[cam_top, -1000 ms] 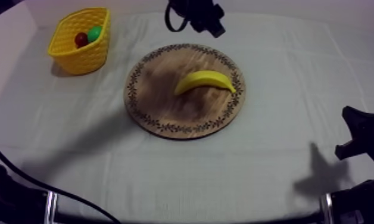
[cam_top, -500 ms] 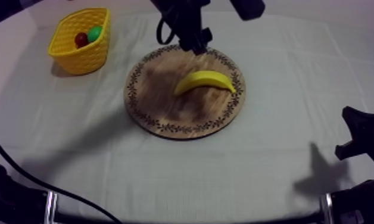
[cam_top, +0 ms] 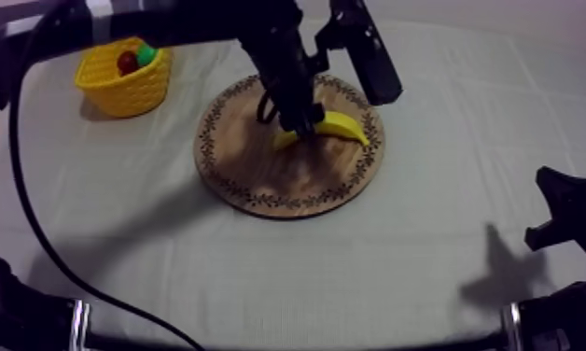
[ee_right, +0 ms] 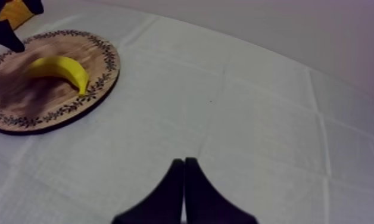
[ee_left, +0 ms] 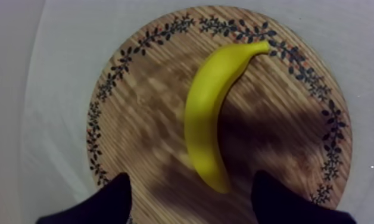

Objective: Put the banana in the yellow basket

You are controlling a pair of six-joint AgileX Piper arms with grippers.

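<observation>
Step in hand: approach for the grasp. The left gripper (ee_left: 192, 174) hangs over the round wooden board (ee_left: 136, 125) with the dark patterned rim. Its two black fingers (ee_left: 115, 199) are set apart with nothing gripped. The curved yellow toy banana (ee_left: 208, 119) lies flat on the board, its blunt end in line with the gap between the fingers. It is not yet lifted.

To do it well (judgement): the fingers line up with the banana's end only, where it tapers and may slip out as they close. It would be better to shift along to the thicker middle and hold the jaws crosswise to the long axis. Then go down until the tips nearly meet the wood, close, and lift straight up before swinging over.

What each view adds:
- Left wrist view: shows the finger spread and the line-up over the banana, which the arm covers in the top view.
- Top view: shows the yellow basket (cam_top: 129, 86) of lattice plastic, well apart from the board on the left arm's side. It holds a small red fruit (cam_top: 127, 63) and a green toy fruit (cam_top: 147, 53), so room for the drop is limited.
- Right wrist view: shows the right gripper (ee_right: 184, 159), fingers pressed together in a narrow wedge, over the bare grey-white cloth (ee_right: 255, 107) well apart from the board. It also shows the banana side-on, with the left gripper's tips near its far end.
</observation>
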